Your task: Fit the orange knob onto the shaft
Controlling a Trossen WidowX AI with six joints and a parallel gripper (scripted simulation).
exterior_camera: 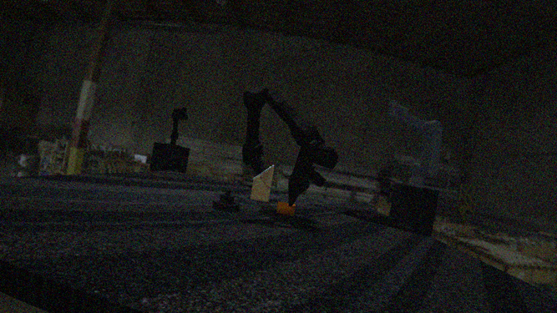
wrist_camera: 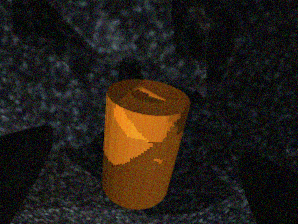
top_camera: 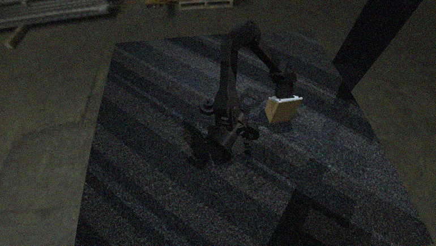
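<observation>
orange knob [exterior_camera: 285,208] [wrist_camera: 142,150] upright on the table [top_camera: 170,183] [exterior_camera: 200,261], off the pedestal. gripper [wrist_camera: 149,149] spread apart, nothing clamped, its fingers either side of the knob in the wrist view. tan block [top_camera: 283,110] [exterior_camera: 262,185] with white top stands near the knob.

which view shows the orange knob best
The wrist view: the knob stands large there, its side and round top both visible, between the spread gripper fingers. The exterior view shows only a small orange patch below the gripper. In the top view I cannot make it out.
</observation>
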